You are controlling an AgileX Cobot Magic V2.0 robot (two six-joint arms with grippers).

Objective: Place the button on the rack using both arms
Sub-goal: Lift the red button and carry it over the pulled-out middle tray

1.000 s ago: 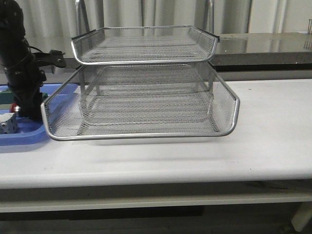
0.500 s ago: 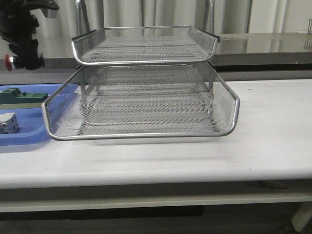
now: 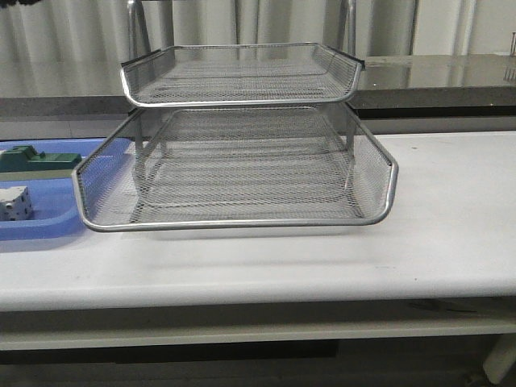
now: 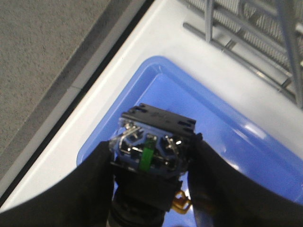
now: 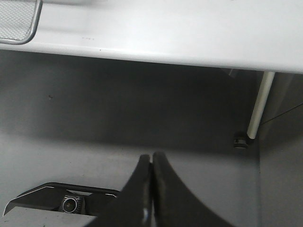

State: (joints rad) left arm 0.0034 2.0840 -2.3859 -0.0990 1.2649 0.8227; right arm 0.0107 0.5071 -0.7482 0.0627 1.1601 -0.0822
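Button [image 4: 150, 153], a small push-button switch with black barrel and clear contact block bearing a green tab, sits clamped between the black fingers [image 4: 97, 189] of my left gripper [image 4: 149, 189], held in the air above the blue plastic tray [image 4: 265, 156] on the white table [image 3: 435, 234]. Beyond the tray stands the silver wire-mesh rack [image 3: 242, 165], whose visible tiers hold nothing; my right gripper [image 5: 151, 184] is pressed closed on nothing, higher than the table edge. Pickup appears complete; carrying the button over and setting it on a tier is left.
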